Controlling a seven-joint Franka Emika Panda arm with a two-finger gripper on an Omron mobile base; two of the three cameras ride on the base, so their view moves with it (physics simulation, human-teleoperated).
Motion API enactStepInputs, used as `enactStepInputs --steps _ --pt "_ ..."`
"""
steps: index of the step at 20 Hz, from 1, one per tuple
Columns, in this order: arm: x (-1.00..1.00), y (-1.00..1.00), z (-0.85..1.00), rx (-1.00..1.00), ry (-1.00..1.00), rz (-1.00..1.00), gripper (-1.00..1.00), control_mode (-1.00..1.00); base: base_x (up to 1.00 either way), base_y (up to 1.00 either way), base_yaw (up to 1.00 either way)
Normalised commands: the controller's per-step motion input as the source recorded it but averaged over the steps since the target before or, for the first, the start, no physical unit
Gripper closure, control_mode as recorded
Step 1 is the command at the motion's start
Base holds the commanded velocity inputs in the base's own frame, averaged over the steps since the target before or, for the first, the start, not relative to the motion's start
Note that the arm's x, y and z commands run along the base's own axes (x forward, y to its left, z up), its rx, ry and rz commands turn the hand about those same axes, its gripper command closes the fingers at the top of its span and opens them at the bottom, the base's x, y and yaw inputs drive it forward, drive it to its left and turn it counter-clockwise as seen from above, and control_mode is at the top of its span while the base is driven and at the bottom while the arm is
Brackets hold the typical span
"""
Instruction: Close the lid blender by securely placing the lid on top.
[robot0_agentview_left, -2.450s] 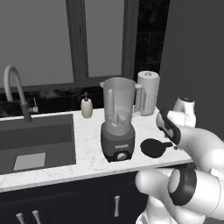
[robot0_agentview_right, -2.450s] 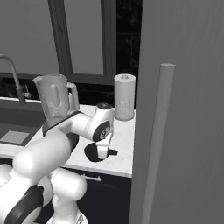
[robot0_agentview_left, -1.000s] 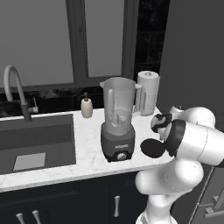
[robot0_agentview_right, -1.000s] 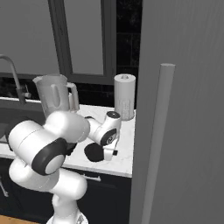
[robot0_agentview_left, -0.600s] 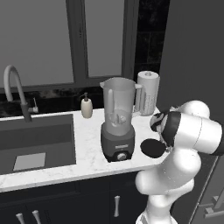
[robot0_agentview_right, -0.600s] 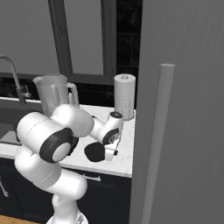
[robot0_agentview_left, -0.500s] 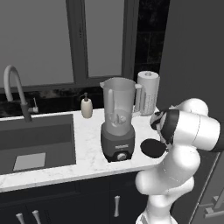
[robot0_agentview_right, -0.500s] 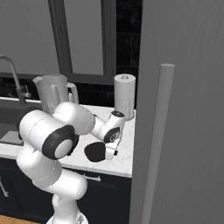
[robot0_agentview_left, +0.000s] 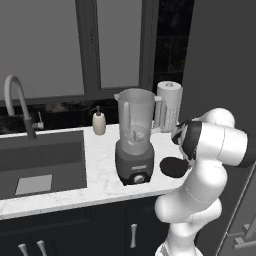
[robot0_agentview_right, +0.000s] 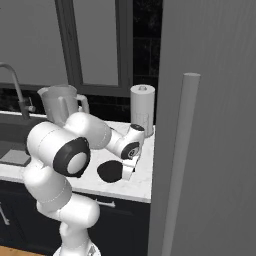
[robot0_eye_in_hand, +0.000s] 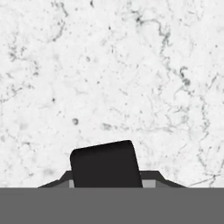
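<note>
The lid (robot0_agentview_left: 173, 166) is just off the marble surface (robot0_agentview_left: 100, 170), its tab between the jaws (robot0_agentview_right: 127, 170), with the lid on the blender side, so the step in hand looks like the pick-up — the lift is just starting. From the right base view the hand hangs low over the surface at the lid's edge, holding it by the tab. The hand view looks straight down on bare marble with the lid's dark tab between the two fingers at the bottom, and the jaws are closed on it. Beyond the lid from the jaws stands the blender (robot0_agentview_left: 134, 137), its clear jar open at the top — well apart from the hand and much higher. Next, by my judgement, the jaws must keep hold of the lid by its tab, raise it clear above the jar's mouth, and set it down level there.
</note>
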Motion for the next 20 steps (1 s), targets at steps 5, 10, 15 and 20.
enactStepInputs --steps 5,10,15,20 --pt "-0.29 0.16 0.26 0.00 0.00 0.00 1.00 -1.00 0.00 0.00 0.00" --pt "-0.32 0.27 0.77 0.00 0.00 0.00 1.00 -1.00 0.00 0.00 0.00" --pt "-0.29 0.08 0.97 0.03 0.00 0.00 1.00 -1.00 0.00 0.00 0.00" --pt "-0.26 0.00 0.91 0.07 0.00 0.00 1.00 -1.00 0.00 0.00 0.00"
